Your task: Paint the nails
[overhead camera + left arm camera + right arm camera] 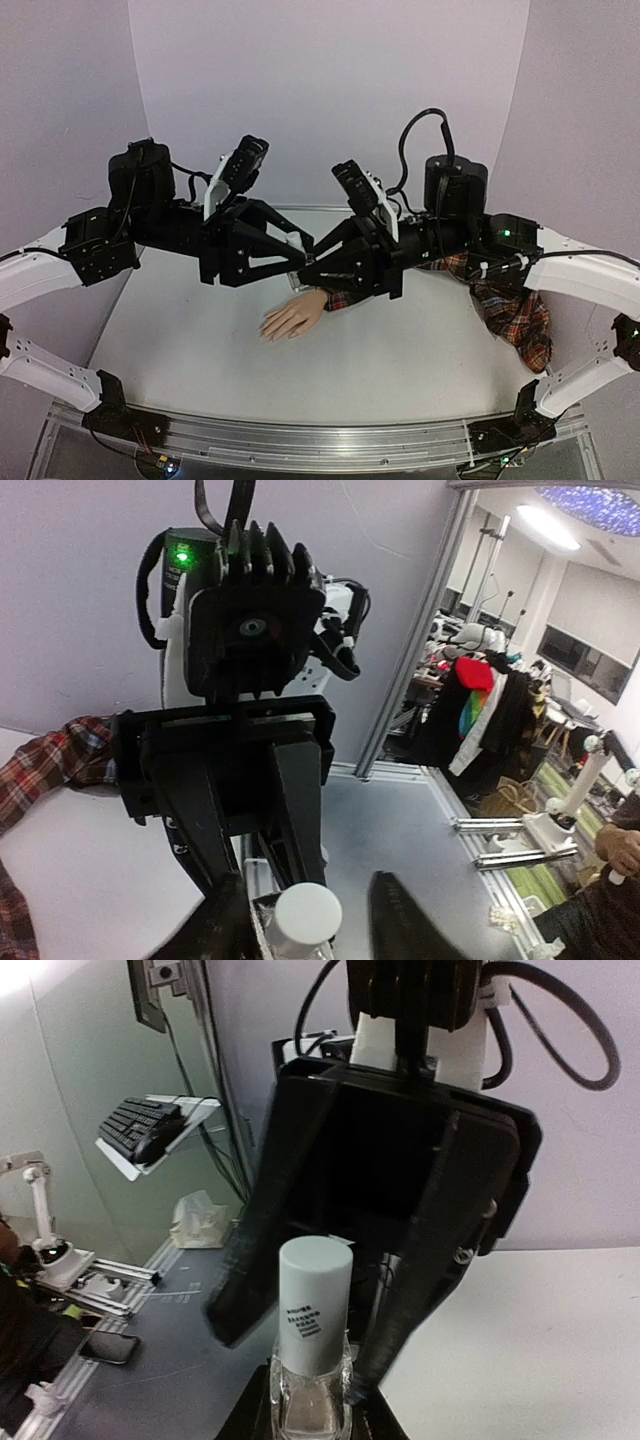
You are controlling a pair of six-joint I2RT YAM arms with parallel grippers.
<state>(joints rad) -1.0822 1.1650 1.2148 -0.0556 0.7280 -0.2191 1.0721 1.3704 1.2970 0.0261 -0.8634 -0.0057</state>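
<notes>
Uncapping is judged to be the step in hand; no nail has been reached yet.

Grippers: the right gripper [310, 1422] is clamped on the glass body of the polish bottle [310, 1400], which is held upright in the air above the middle of the table [200, 340]. The left gripper [312, 922] is set around the white cap [315, 1295] with its jaws apart. A gap is seen on each side of the cap, so no grip is judged to be made. One left finger is blurred in the right wrist view.

Task's thing: the mannequin hand [293, 318] is laid palm down about mid-table, just on the near side of the two meeting grippers, fingers aimed toward the near left corner. Its plaid sleeve [515, 310] is run off toward the right edge, under the right arm.

Method notes:
- The cap should be centred between the left jaws before they are closed.
- The cap should be gripped high, clear of the glass shoulder.
- The twist should be kept on the bottle's own axis, with the right grip held firm.
- The cap should be drawn straight up, so that any brush under it is not scraped on the neck.
- The bottle should be kept upright; hand and sleeve lie close below.

Count: grippers, two; bottle, one; cap, one; mannequin hand, one; sleeve, one. The nails are too small to be counted.
</notes>
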